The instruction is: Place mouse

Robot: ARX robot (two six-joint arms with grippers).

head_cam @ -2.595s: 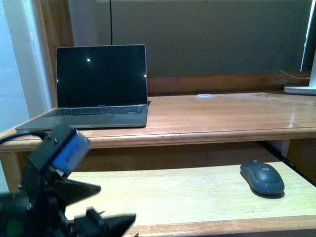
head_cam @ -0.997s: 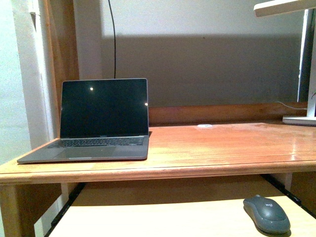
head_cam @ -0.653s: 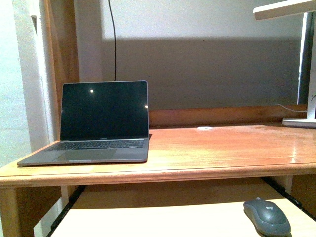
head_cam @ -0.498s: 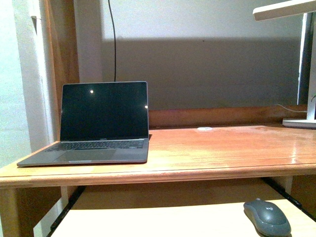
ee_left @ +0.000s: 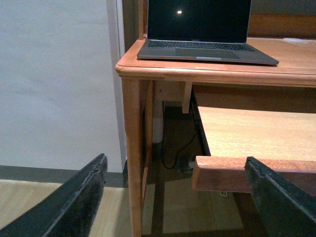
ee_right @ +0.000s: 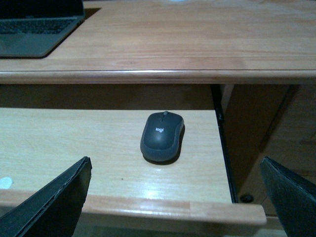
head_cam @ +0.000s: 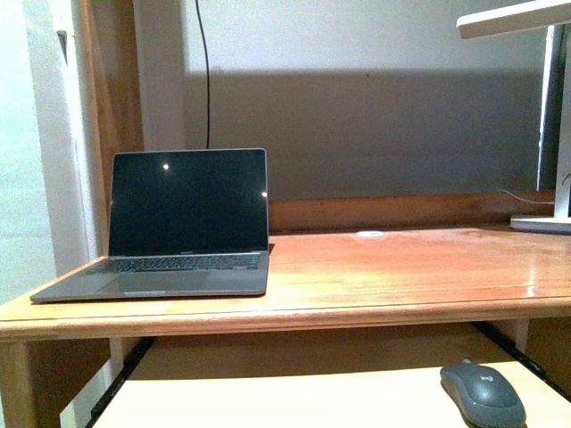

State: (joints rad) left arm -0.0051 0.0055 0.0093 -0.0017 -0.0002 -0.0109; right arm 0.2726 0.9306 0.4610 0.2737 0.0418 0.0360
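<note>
The left gripper [ee_left: 175, 160] is spread wide with nothing between its fingers [ee_left: 74, 197]. It hangs low, out in front of the worktop's [head_cam: 401, 267] left front corner, facing the wooden leg [ee_left: 134, 148] and the front edge of the pull-out shelf [ee_left: 256, 173]. An open laptop [head_cam: 183, 223] with a dark screen stands on the worktop at its left edge. A thin black cable [head_cam: 203, 71] runs up the wall behind it. A small white spot [head_cam: 369, 234] lies near the middle of the worktop's back edge.

The pale shelf sits under the worktop. The mouse [head_cam: 483, 394] lies flat on it near its right edge, its logo facing up. The right gripper [ee_right: 175, 165] is also released and empty. Its fingers [ee_right: 54, 202] are set wide, out in front of the shelf's front edge, and the mouse [ee_right: 162, 137] shows between them, well clear of both. A lamp base [head_cam: 544, 223] rests at the worktop's right back corner.
</note>
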